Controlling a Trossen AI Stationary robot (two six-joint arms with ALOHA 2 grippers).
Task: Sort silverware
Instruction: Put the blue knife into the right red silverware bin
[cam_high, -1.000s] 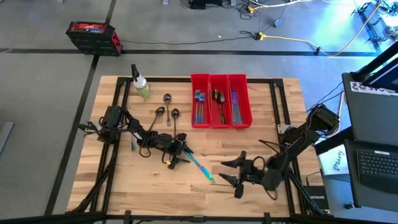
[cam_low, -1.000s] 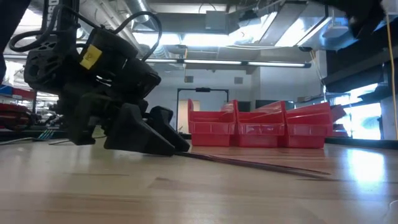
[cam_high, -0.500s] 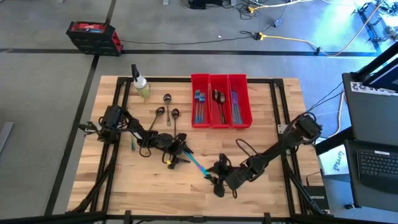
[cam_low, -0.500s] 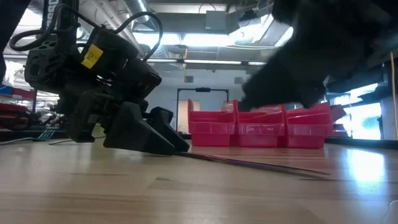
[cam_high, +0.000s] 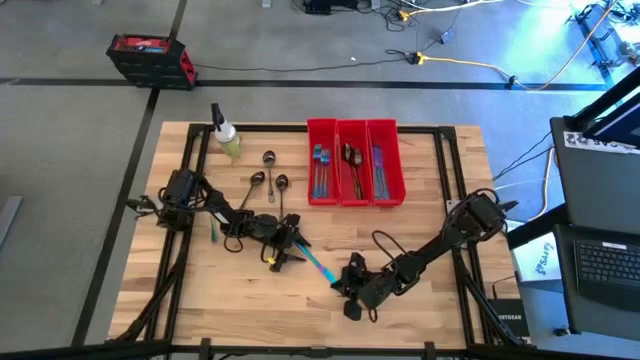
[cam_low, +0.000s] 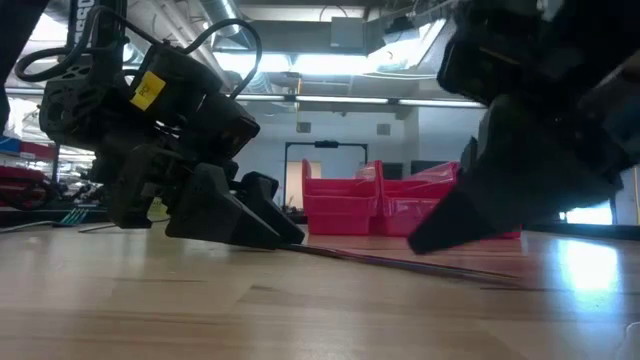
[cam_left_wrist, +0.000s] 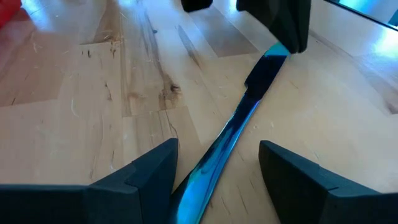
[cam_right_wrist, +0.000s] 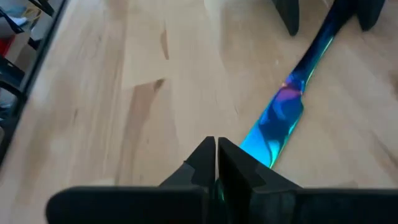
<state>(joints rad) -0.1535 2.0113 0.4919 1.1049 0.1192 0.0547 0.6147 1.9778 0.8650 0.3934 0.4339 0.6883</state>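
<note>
Currently both grippers meet on one iridescent blue-teal knife (cam_high: 318, 263) lying flat on the wooden table (cam_high: 420, 200). Right gripper (cam_high: 345, 283) is down at the knife's blade end with its fingers (cam_right_wrist: 205, 163) clenched together; in the right wrist view the blade tip disappears right at the closed tips, so they appear pinched on it, though the contact itself is hidden. Left gripper (cam_high: 290, 246) sits low at the opposite, handle end, fingers (cam_left_wrist: 155, 171) spread apart, one on each side of the handle; in the left wrist view the knife runs between them with table visible on both sides, so no squeeze on it. Low view: knife lies on the table as a thin dark line between the two grippers. Beyond the fingertips of both grippers, three red bins (cam_high: 354, 160) stand side by side, each holding sorted silverware (cam_high: 320, 165). Three dark spoons (cam_high: 268, 178) lie loose on the table behind the left gripper, near the spray bottle (cam_high: 225, 133).
</note>
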